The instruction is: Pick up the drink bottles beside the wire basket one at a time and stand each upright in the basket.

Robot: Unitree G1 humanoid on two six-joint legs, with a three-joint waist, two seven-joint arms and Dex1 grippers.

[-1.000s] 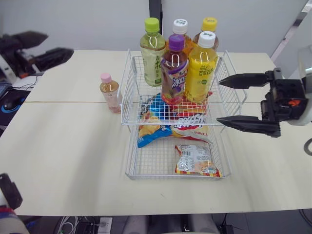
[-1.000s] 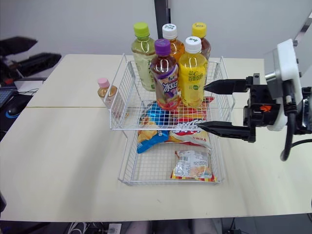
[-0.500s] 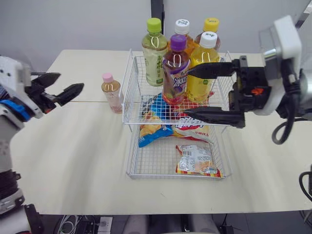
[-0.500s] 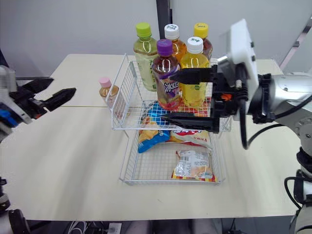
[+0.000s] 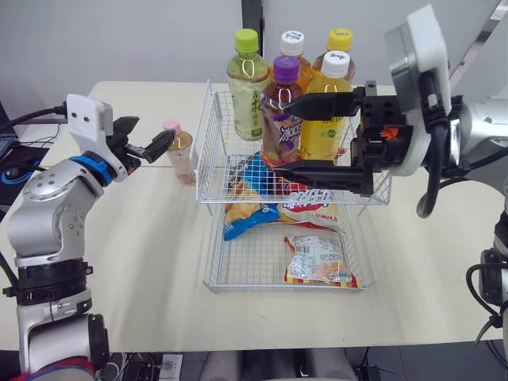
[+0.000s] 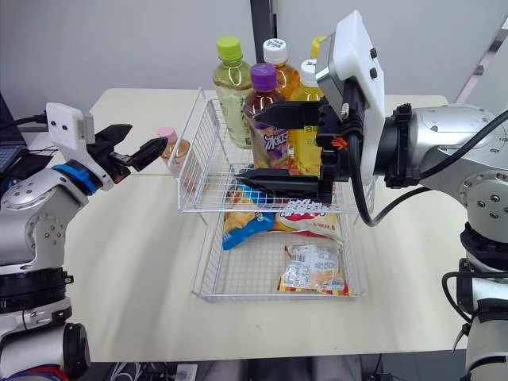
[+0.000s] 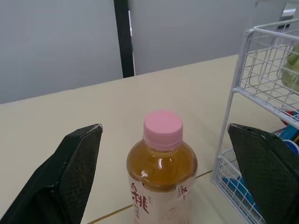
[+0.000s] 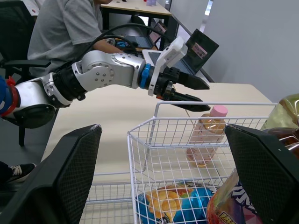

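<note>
Nearest, snack packets lie in the lower tier of the wire basket. Above them the right pincer hangs wide open and empty before the upper tier. Left of the basket, the pink-capped bottle stands upright on the surface, just beside the wire wall. The left pincer is spread open at it; contact is hard to judge. Farther back, five bottles stand upright in the upper tier, so one seems left. The rear two are largely hidden, and the right pincer covers the front labels.
</note>
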